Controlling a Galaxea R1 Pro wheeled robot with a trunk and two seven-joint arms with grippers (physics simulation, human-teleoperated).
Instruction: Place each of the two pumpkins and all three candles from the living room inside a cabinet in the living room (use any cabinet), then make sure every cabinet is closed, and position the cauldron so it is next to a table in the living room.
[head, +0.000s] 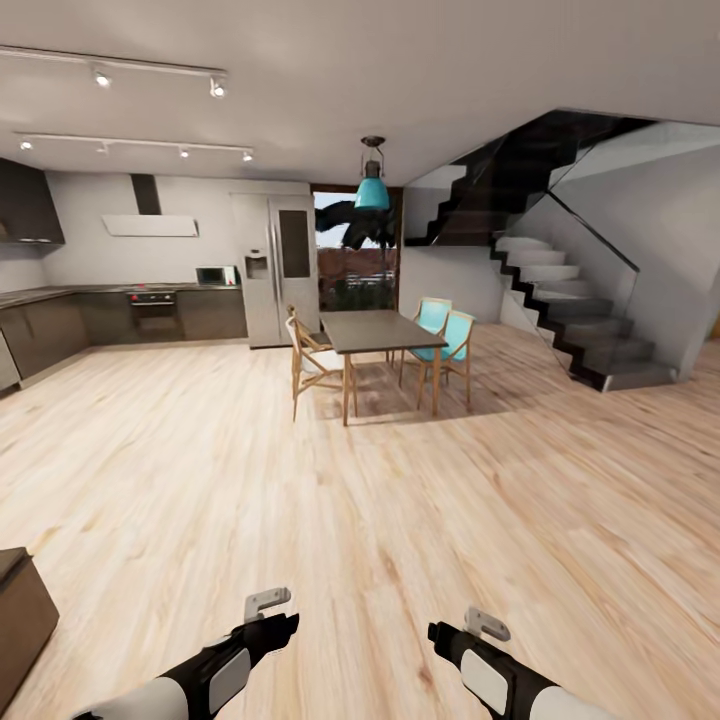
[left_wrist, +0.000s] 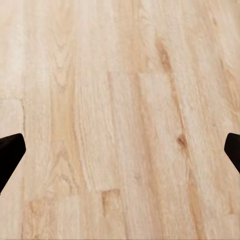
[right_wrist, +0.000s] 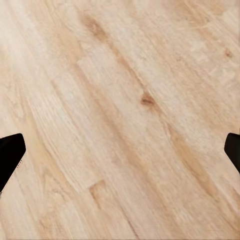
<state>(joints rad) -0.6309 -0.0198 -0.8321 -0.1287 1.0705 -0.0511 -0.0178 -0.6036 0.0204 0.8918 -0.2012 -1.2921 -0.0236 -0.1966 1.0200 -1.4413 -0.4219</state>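
The pumpkins, candles, cauldron, cabinet and living-room table are out of view. I face an open room with a light wooden floor. My left gripper (head: 268, 601) is held low in front of me, over bare floor. In the left wrist view its dark fingertips (left_wrist: 10, 152) stand far apart, so the left gripper (left_wrist: 120, 152) is open with nothing in it. My right gripper (head: 487, 624) is held at the same height over floorboards. It is open and empty as well (right_wrist: 120, 152), its fingertips (right_wrist: 10, 155) spread wide.
Ahead stands a dark dining table (head: 378, 332) with wooden and turquoise chairs (head: 447, 345) under a teal lamp (head: 372, 190). A kitchen counter (head: 120, 315) and fridge (head: 280, 270) line the far left. A dark staircase (head: 580, 320) rises at right. A dark-brown furniture corner (head: 18, 610) juts in at lower left.
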